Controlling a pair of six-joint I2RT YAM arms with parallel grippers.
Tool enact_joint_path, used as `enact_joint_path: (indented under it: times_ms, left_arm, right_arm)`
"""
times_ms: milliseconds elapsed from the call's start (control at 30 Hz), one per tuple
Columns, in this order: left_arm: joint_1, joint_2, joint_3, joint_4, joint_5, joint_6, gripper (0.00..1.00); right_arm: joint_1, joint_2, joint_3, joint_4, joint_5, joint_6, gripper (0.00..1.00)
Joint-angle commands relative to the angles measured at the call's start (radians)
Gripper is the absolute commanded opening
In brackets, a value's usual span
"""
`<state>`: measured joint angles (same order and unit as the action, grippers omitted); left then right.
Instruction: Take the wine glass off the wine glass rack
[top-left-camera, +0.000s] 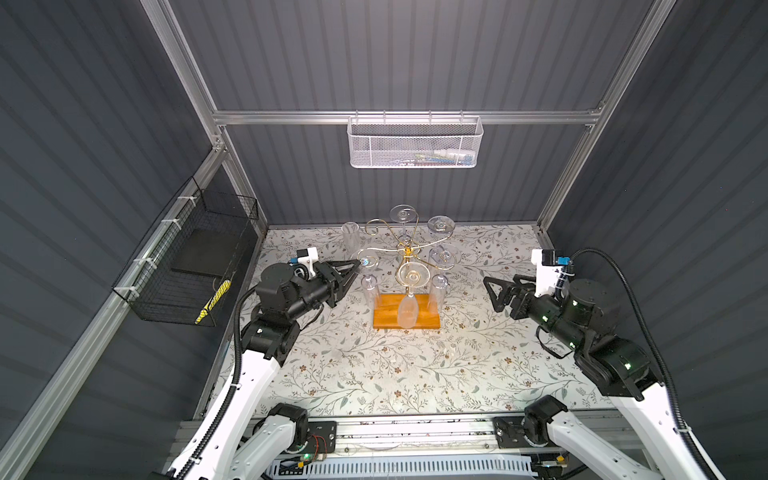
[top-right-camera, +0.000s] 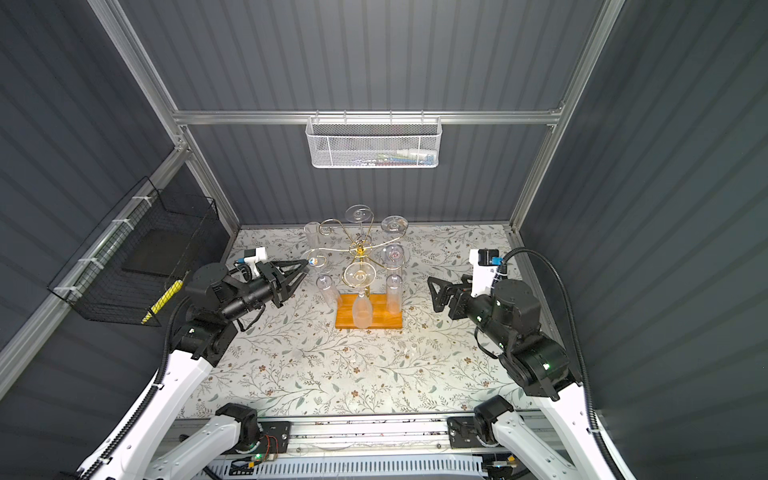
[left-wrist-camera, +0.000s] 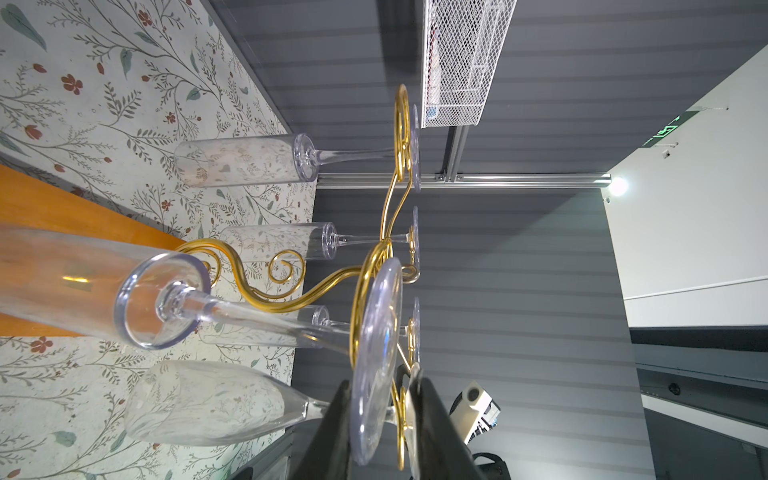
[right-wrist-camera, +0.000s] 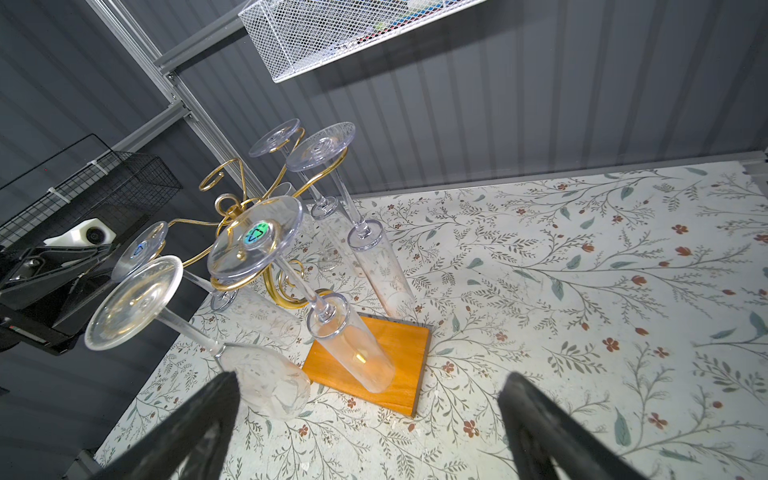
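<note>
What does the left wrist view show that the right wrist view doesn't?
Left wrist only: the left pincer straddling the clear round foot of one hanging clear stemmed glass; whether it grips is unclear. Also a white wall with a green sign.
Right wrist only: the black wire basket, the right pincer wide open and empty, and the left pincer seen from outside.
Both: the gold wire wine glass rack on its orange-brown wooden base, hanging glasses, white mesh basket, floral-print tabletop.
</note>
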<state>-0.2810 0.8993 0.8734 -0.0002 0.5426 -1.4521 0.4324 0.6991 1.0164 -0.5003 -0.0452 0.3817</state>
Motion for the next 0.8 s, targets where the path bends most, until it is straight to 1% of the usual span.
enact_joint_path:
  times_ms: [0, 200, 767]
  left_arm:
    - [-0.004, -0.021, -0.020, -0.003, -0.002, -0.014, 0.24]
    - [-0.004, -0.019, -0.023, -0.013, -0.008, -0.009, 0.20]
    - [-0.004, -0.030, -0.027, -0.018, -0.033, -0.018, 0.01]
  right_arm:
    - [-0.005, -0.006, -0.012, -0.015, 0.008, -0.001, 0.99]
    - [-0.006, -0.007, -0.012, -0.019, 0.010, -0.002, 0.99]
    - [-0.007, -0.018, -0.019, -0.012, 0.027, -0.001, 0.99]
